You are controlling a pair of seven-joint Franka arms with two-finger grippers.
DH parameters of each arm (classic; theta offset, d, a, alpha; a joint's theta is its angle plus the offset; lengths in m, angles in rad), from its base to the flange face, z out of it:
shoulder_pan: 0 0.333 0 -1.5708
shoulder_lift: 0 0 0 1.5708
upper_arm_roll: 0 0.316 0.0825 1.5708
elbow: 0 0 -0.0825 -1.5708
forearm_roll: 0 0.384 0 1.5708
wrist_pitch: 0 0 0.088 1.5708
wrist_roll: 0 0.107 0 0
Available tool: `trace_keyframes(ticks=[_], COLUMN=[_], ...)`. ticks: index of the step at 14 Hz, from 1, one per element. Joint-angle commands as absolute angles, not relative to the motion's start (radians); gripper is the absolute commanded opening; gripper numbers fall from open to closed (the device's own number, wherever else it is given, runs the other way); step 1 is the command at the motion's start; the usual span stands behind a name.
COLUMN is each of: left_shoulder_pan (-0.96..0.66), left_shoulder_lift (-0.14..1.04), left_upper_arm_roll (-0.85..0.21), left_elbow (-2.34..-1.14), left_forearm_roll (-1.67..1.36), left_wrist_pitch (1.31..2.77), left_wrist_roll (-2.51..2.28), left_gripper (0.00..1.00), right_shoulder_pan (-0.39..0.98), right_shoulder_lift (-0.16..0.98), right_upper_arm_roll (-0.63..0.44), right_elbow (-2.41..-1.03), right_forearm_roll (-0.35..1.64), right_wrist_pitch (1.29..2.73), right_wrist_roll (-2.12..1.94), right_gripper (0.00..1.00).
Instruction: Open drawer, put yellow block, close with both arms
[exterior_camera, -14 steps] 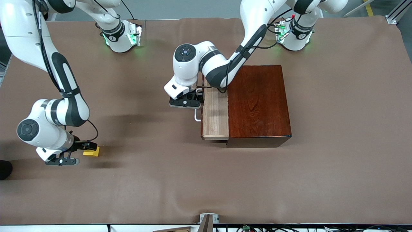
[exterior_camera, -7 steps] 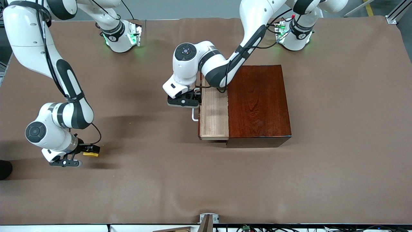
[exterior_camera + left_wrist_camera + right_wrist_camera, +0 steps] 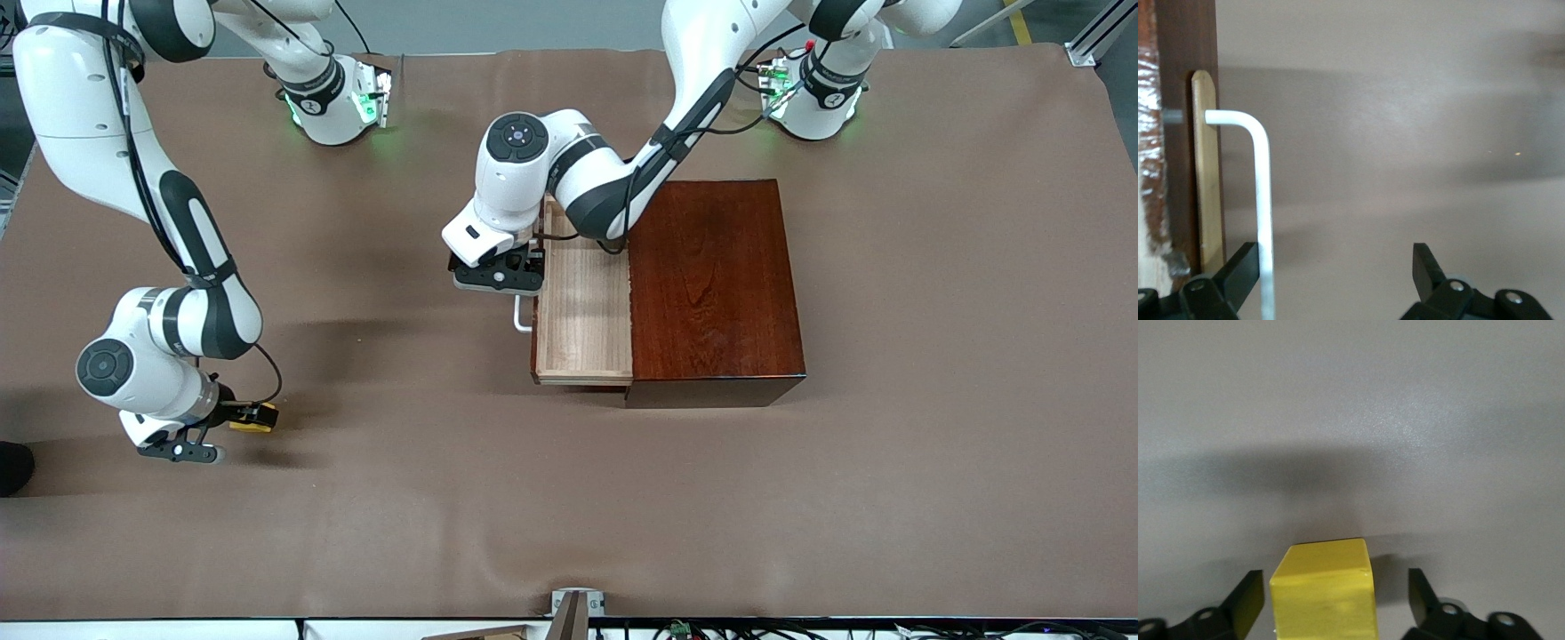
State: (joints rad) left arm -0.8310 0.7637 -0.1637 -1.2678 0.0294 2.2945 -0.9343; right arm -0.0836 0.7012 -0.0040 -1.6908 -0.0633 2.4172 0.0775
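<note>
Starting with the big dark box [image 3: 716, 289] near the left arm's end of the table: its drawer [image 3: 582, 316] stands partly out, pale floor bare. My left gripper [image 3: 498, 274] is at the white handle [image 3: 1263, 200], jaws spread, with the bar just inside one finger [image 3: 1238, 270]; I judge it hooked rather than clamped, though the wrist view doesn't settle contact. If I pull at a slant, that bar could slide off the finger and the drawer would stall half out. Well apart, toward the right arm's end, my right gripper [image 3: 233, 418] sits low on the table with the block [image 3: 1325, 590] between its open fingers, gaps showing on both sides, so nothing is gripped yet. Closing off-centre could twist or nudge the cube, and a corner pinch might drop it over the table.
</note>
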Motion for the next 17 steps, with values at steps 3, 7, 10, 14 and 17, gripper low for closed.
trace_keyframes(ticks=[3,7,10,14,17], left_shoulder_pan=[-0.819,-0.760,-0.665,-0.487,-0.317], left_shoulder_lift=[0.765,0.666,0.528,0.373,0.264], left_upper_arm_roll=[-0.187,-0.184,-0.176,-0.176,-0.179], left_elbow=[-1.210,-1.212,-1.220,-1.243,-1.291], left_forearm_roll=[-0.003,-0.002,0.020,0.020,0.018], left_wrist_pitch=[2.301,2.153,1.957,1.645,1.551], left_wrist_roll=[-0.951,-0.951,-0.939,-0.749,-0.562], left_gripper=[1.00,1.00,1.00,1.00,1.00], right_shoulder_pan=[-0.098,-0.098,-0.098,-0.086,-0.083], right_shoulder_lift=[0.709,0.707,0.701,0.672,0.625], right_upper_arm_roll=[0.009,0.009,0.011,0.012,0.018], right_elbow=[-1.671,-1.670,-1.667,-1.667,-1.670], right_forearm_roll=[-0.083,-0.071,-0.072,-0.078,-0.078], right_wrist_pitch=[2.413,2.407,2.402,2.364,2.324], right_wrist_roll=[0.103,0.109,0.095,0.080,0.052], right_gripper=[0.51,0.00,0.00,0.00,0.00])
